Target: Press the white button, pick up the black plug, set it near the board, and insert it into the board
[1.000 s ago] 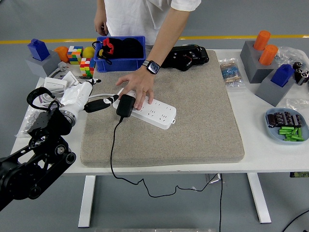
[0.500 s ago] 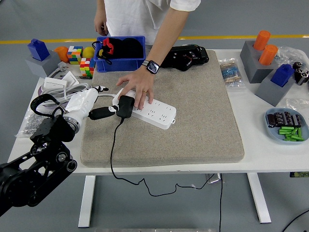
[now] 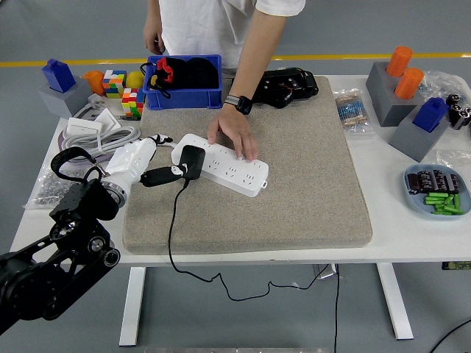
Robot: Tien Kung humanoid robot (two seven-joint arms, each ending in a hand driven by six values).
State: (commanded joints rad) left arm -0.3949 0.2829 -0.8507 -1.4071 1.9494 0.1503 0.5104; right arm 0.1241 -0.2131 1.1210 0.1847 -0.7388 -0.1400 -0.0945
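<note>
Left hand (image 3: pixel 158 170) comes in from lower left, white palm shell with dark fingers (image 3: pixel 156 176) stretched toward the black plug (image 3: pixel 193 161); fingertips touch or nearly touch the plug's left side, contact too small to resolve, and I cannot tell if the hand grips it or is just extended. The plug sits on the left end of the white power strip (image 3: pixel 224 163), just right of the fingertips; whether its prongs are seated is hidden under the plug body. Its black cable (image 3: pixel 171 228) drops off the table's near edge. White button not distinguishable on the strip. A person's hand (image 3: pixel 234 132), watch on the wrist, presses flat on the strip's far edge, up and right of the robot hand; the person is cut off at the top. The strip lies on a grey foam mat (image 3: pixel 294 191) on the white table (image 3: pixel 412 243). Blue bin (image 3: pixel 184 99) sits beyond the hand. Right arm out of frame.
</note>
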